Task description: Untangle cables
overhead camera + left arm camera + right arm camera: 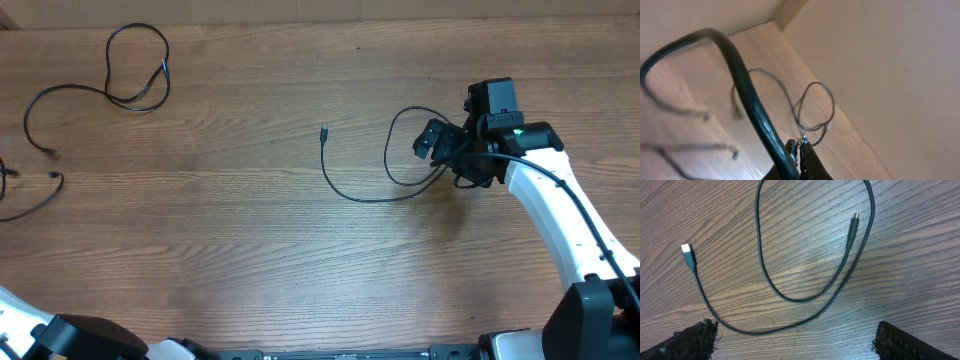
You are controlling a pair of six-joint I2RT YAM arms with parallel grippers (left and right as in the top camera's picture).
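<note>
Two thin black cables lie apart on the wooden table, and a third is held up. One cable (370,198) curls in the middle, with a plug end (324,132) pointing up. My right gripper (441,157) is open just right of its loop and holds nothing. In the right wrist view this cable (790,299) lies flat ahead of the wide-open jaws (800,342), with a silver-tipped plug (686,249) at the left and a small plug (852,230) inside the loop. A second looped cable (140,108) lies at the far left, and a third cable (45,195) hangs there. My left gripper (800,147) is shut on the third cable.
The held black cable crosses the left wrist view in front of the looped cable (832,107). The left arm's base (60,335) sits at the bottom left corner. The table's far edge (300,18) runs along the top.
</note>
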